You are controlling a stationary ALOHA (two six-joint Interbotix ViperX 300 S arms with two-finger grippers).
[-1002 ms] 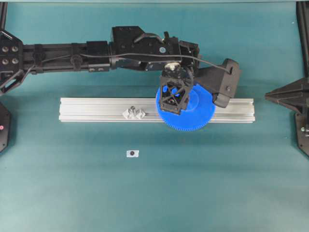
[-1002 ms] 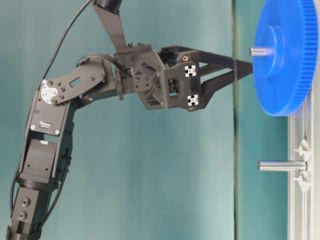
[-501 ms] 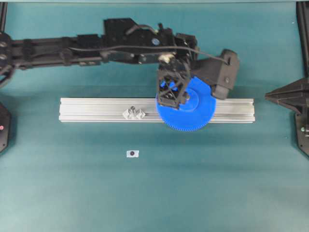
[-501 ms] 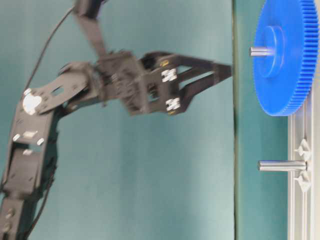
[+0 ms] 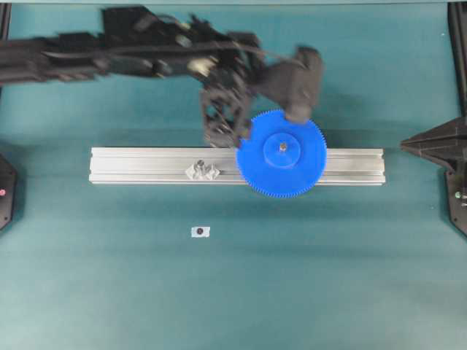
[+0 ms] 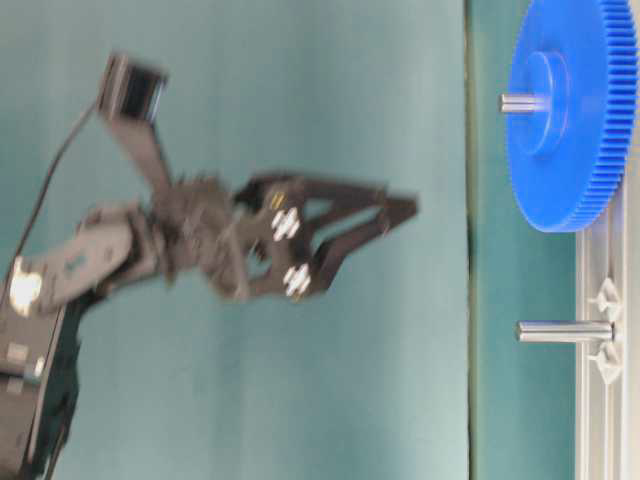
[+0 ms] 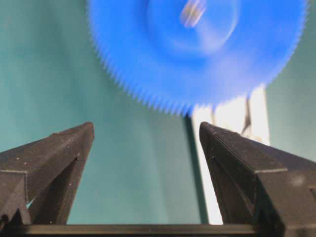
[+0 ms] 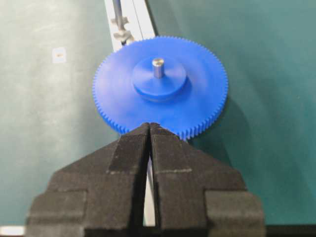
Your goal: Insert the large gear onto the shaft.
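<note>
- A second ago the left gripper (image 6: 400, 212) hung close over the large gear (image 5: 281, 154), its tips just off the hub; it has since pulled back and now stands well apart from it, blurred; its jaws are spread wide with nothing between them
- The large gear has not shifted; it sits on the shaft (image 6: 520, 102), whose grey tip pokes through the hub, ahead of and beyond the open jaws
- The table-level view shows a second pin (image 6: 563, 331) on the aluminium rail (image 5: 146, 166), bare, beside the gear
- The right wrist view shows the right gripper (image 8: 149, 129); its jaws are pressed together, empty, the gear just ahead of the tips
</note>
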